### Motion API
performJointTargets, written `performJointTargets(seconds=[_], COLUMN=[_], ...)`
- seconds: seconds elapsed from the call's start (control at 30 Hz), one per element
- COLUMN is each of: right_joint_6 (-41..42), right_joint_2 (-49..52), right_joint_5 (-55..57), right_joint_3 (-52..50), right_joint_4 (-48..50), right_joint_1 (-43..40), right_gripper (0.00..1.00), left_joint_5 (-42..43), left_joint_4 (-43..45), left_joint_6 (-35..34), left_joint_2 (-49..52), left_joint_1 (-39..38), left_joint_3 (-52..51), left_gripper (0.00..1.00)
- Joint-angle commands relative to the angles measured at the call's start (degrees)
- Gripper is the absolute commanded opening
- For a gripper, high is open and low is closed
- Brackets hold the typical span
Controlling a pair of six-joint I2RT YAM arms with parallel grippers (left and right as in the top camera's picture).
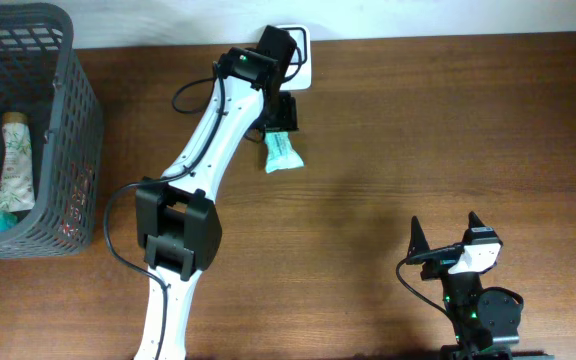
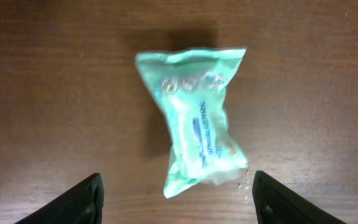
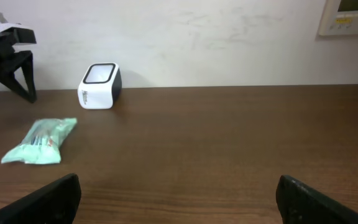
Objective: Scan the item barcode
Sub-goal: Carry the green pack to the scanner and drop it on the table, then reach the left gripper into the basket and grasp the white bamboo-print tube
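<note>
Left claw [image 2: 176, 193] spread over the green packet [image 2: 197, 124] on the desk [image 3: 229, 143] (right claw [image 3: 179, 193] spread too); lying apart from the scanner [image 3: 99, 86], upper left, its barcode may go unread.

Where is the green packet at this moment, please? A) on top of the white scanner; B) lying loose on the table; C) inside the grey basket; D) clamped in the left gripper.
B: the green packet lies flat on the wooden table, and the left gripper is open with its fingers clear of it.

Mint-green crinkled packet [image 1: 281, 153], lying flat, printed side up; white black-topped scanner [image 3: 99, 86] upright nearby
</note>
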Motion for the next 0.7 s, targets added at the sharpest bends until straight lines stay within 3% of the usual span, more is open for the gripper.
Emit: performJointTargets(seconds=[0.0, 0.1, 0.2, 0.27, 0.4, 0.43, 0.53, 0.67], right_joint_6=[0.2, 0.2, 0.2, 0.2, 0.2, 0.2, 0.2, 0.2], right_joint_2=[-0.4, -0.4, -0.4, -0.4, -0.4, -0.4, -0.4, -0.4], right_joint_5=[0.3, 0.3, 0.3, 0.3, 0.3, 0.3, 0.3, 0.3], right_joint_3=[-0.5, -0.5, -0.5, -0.5, -0.5, -0.5, -0.5, -0.5], right_joint_4=[0.0, 0.0, 0.0, 0.0, 0.0, 0.0, 0.0, 0.0], right_joint_1=[-0.2, -0.2, -0.2, -0.2, -0.2, -0.2, -0.2, -0.2], right_gripper=[0.99, 0.99, 0.99, 0.99, 0.99, 0.99, 0.99, 0.99], left_joint_5=[-0.6, -0.6, -1.8, -5.6, -13.2, -15.2, -17.5, -15.4], left_joint_4=[-4.3, -6.9, -6.1, -5.0, 0.0, 1.2, 2.8, 7.5], left_joint_6=[-0.1, 0.8, 1.0, 1.0, 1.0, 1.0, 5.2, 20.3], left_joint_2=[-1.3, -4.8, -8.2, -10.7, -14.5, -14.6, -14.5, -14.5], left_joint_1=[0.5, 2.9, 6.2, 10.0, 23.5, 26.6, 35.2, 44.3], left_joint_3=[6.3, 16.3, 25.7, 32.6, 43.1, 44.1, 42.3, 30.2], left_gripper=[0.72, 0.59, 0.59, 0.66, 0.93, 1.00, 0.99, 0.99])
